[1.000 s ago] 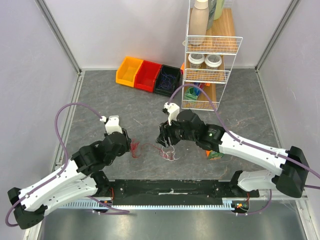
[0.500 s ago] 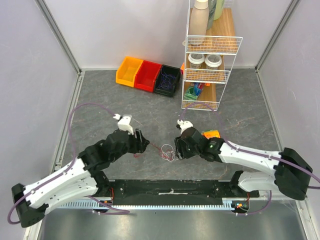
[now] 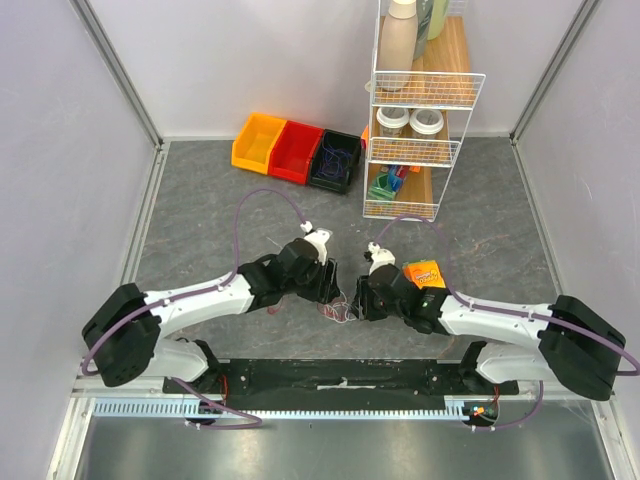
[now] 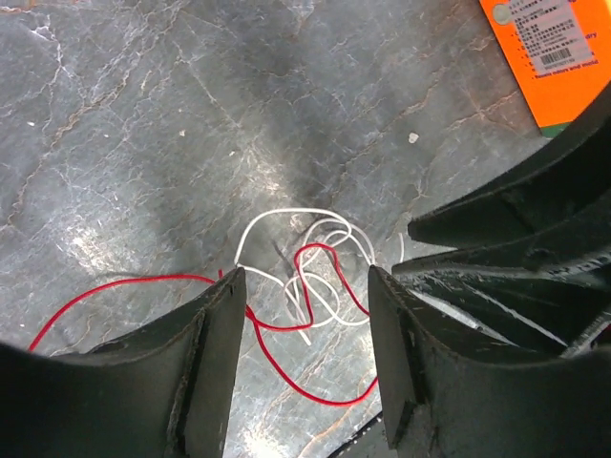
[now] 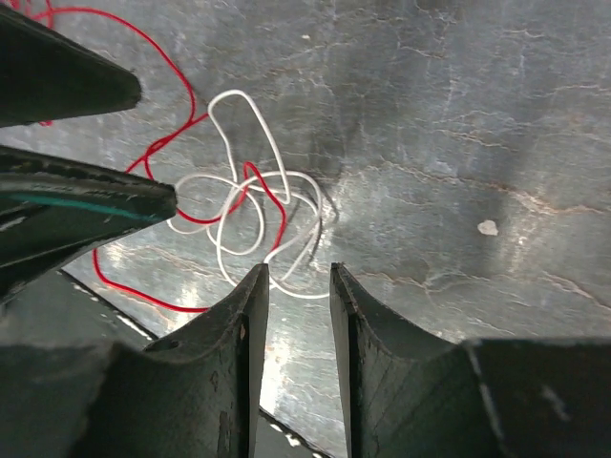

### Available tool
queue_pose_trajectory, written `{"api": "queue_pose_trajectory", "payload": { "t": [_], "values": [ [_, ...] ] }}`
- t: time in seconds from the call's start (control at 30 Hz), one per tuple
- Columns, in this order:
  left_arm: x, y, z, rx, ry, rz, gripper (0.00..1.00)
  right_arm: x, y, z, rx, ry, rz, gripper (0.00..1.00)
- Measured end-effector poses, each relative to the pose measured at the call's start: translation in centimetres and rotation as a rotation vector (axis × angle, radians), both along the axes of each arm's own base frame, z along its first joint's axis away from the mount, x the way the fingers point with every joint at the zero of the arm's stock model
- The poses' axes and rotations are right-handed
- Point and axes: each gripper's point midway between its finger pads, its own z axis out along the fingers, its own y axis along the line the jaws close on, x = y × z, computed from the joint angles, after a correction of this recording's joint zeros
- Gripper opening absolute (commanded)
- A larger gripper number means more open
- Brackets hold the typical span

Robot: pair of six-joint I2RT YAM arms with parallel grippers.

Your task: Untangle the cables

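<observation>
Cables: a red wire and a white wire lay knotted together on the grey desk, between the two arm heads. Left jaws stood apart, released, straddling the knot. Right jaws were narrowly parted with nothing visibly clamped, and the white wire looped just at their tips. An orange packet lay beside the right arm.

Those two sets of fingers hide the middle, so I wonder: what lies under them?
A small tangle of red cable and white cable, looped together on the grey table. Parts running beneath the left fingers are hidden.
</observation>
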Motion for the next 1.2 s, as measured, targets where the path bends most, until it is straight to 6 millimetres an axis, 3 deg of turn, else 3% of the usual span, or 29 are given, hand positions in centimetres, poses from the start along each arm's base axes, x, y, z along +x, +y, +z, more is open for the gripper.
{"api": "queue_pose_trajectory", "payload": {
  "t": [0.3,0.43,0.63,0.9,1.1,1.2],
  "values": [
    [1.0,-0.6,0.9,-0.056,-0.045,0.011,0.60,0.2,1.7,0.5,0.140,0.018,-0.044,0.38],
    [1.0,-0.2,0.8,-0.057,-0.046,0.017,0.61,0.3,2.3,-0.1,0.150,0.032,-0.042,0.33],
    [0.9,0.0,0.4,-0.039,-0.051,0.001,0.66,0.1,2.2,-1.4,0.118,0.058,-0.047,0.37],
    [1.8,-0.7,-3.1,0.072,0.013,-0.062,0.66,0.1,1.9,-1.6,0.105,0.056,-0.049,0.36],
    [1.9,-1.1,-5.5,0.131,0.058,-0.112,0.46,0.1,2.0,-1.6,0.107,0.055,-0.047,0.26],
    [1.7,-1.0,-5.9,0.148,0.069,-0.126,0.51,0.1,2.2,-1.9,0.104,0.056,-0.045,0.26]
  ]
}}
